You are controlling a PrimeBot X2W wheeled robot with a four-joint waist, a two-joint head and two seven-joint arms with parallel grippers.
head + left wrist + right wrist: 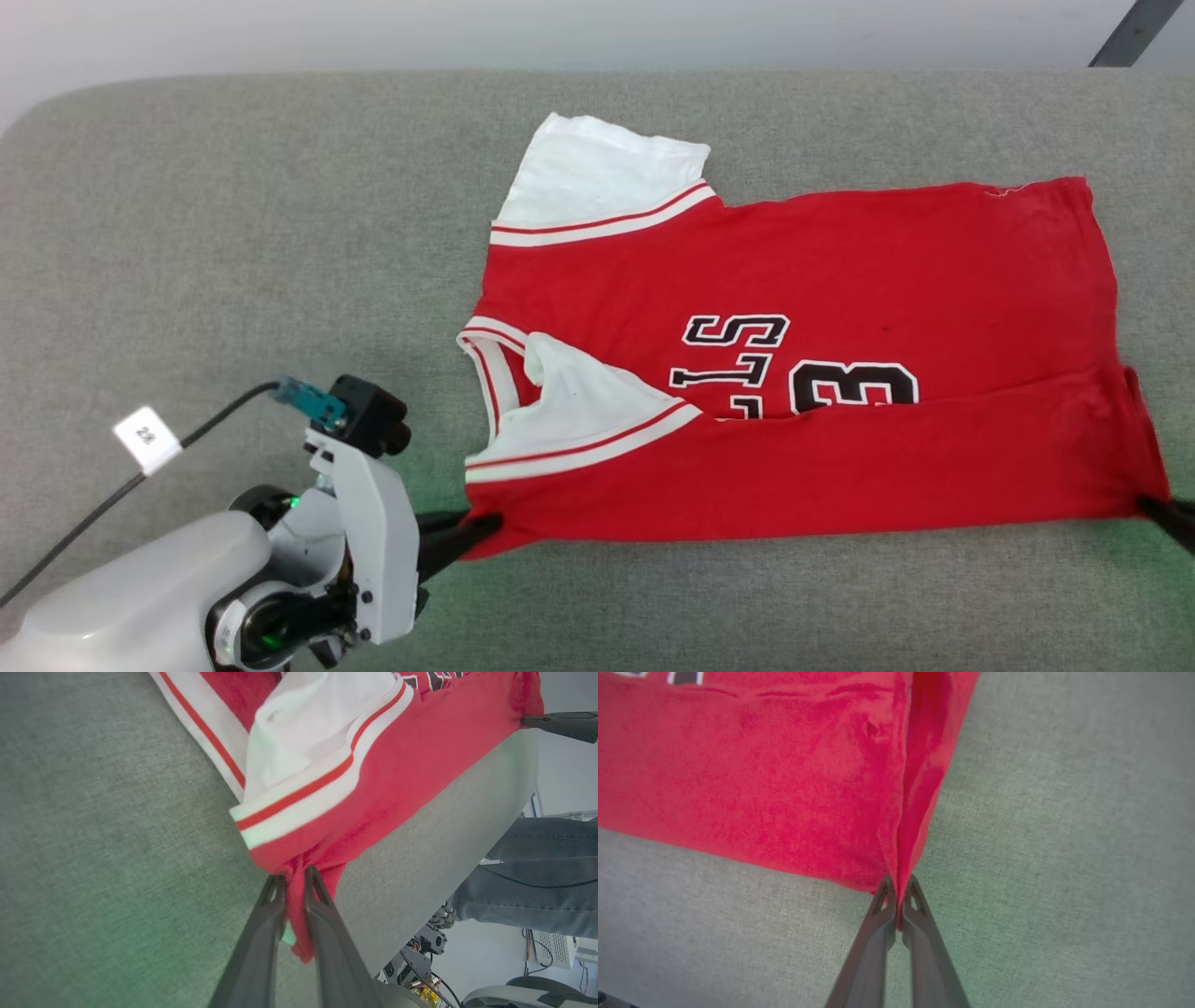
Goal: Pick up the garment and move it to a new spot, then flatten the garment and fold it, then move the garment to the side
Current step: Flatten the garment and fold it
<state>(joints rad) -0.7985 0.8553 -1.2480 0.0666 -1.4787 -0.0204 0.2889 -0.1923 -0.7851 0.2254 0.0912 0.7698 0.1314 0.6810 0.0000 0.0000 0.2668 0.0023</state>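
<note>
Garment (840, 280) lies flat, mid-right on grey table (233, 233). L gripper (292, 879) pinches its near-left corner and R gripper (899, 886) its near-right corner, both w/ jaws narrow on fabric. Looks like the fold step. Next prob. needs both corners let go.

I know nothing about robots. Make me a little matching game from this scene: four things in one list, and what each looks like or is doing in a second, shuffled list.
Things:
1. left gripper
2. right gripper
3. garment
4. table

Descriptions:
A. grey, cloth-covered
B. red with white sleeves and black lettering
C. pinching the corner beside a white sleeve
D. pinching a plain red corner

Pairs: 1-C, 2-D, 3-B, 4-A
</note>
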